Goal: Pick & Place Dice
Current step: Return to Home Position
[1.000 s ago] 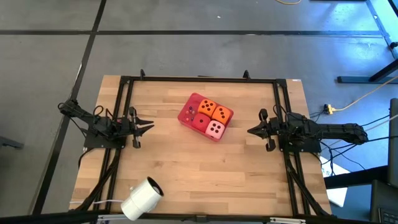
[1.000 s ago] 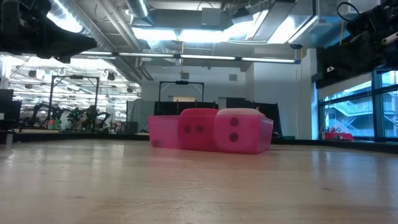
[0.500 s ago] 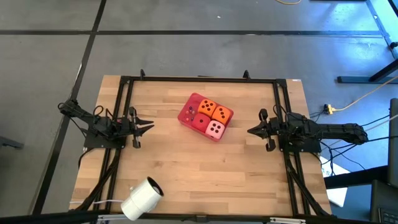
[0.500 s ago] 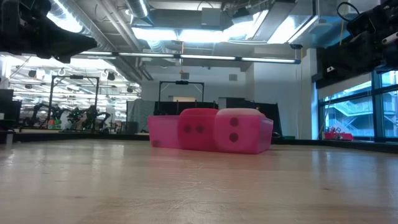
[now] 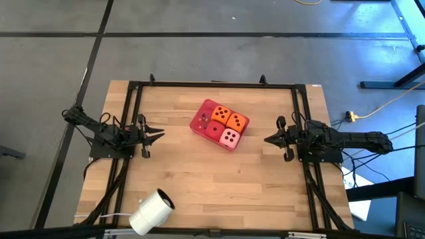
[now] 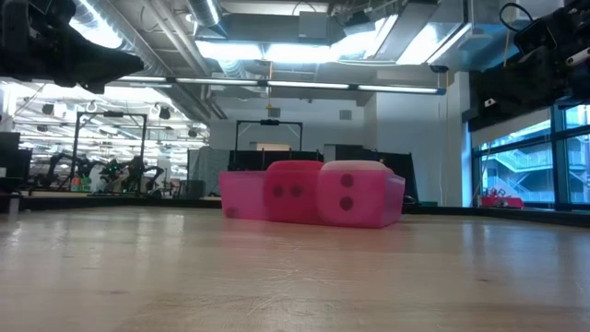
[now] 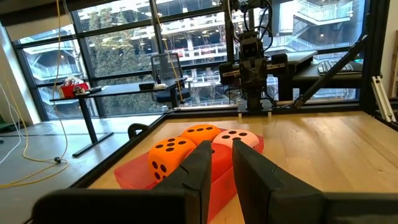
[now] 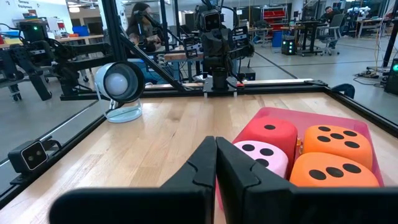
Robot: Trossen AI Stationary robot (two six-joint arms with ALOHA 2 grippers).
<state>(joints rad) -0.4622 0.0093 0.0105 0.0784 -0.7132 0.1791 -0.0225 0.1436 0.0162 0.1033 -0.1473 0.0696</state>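
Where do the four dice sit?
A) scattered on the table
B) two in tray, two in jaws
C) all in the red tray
C: orange dice, red die and pink die sit in the tray; left gripper and right gripper rest at the table's sides.

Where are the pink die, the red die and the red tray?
pink die (image 5: pixel 230 137): high view, on its top face.
red die (image 5: pixel 214 130): high view, on its top face.
red tray (image 5: pixel 194 123): high view, on its left rim.

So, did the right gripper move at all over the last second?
No. In the high view the right gripper stays at the same spot just inside the right frame rail, its fingertips pointing toward the red bin.
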